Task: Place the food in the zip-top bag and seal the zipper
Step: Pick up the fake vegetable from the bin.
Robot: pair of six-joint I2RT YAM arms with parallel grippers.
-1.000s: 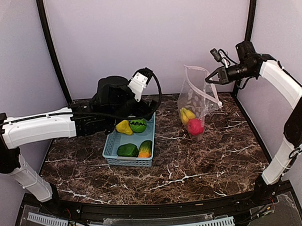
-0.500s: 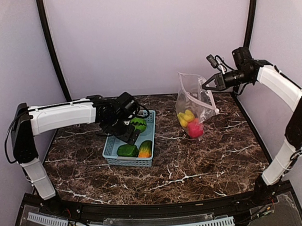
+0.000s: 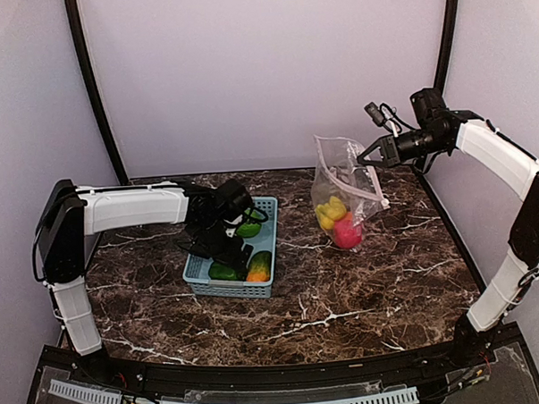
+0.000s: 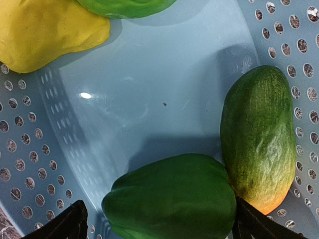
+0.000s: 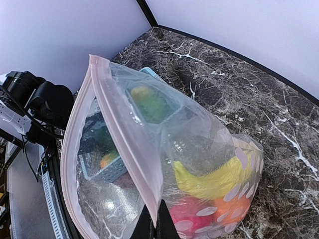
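The right gripper (image 5: 154, 225) pinches the zipper (image 5: 124, 144) so the zip-top bag (image 3: 345, 185) hangs with its mouth gaping, while the left gripper (image 4: 158, 224), spread wide, straddles the green pepper (image 4: 172, 199) in the basket (image 4: 149, 99), ready to grasp.

The right end effector (image 3: 364, 159) holds the zip-top bag (image 3: 344, 183) up — left end effector (image 3: 225, 256) inside the basket (image 3: 197, 275).

Bright, even overhead light; all views sharp, with small glare spots.
A white highlight sits on the blue basket (image 4: 149, 74) floor, the green pepper (image 4: 172, 199) throws a soft shadow, the zip-top bag (image 5: 199, 139) glints, and the marble table (image 3: 345, 297) shines dully.
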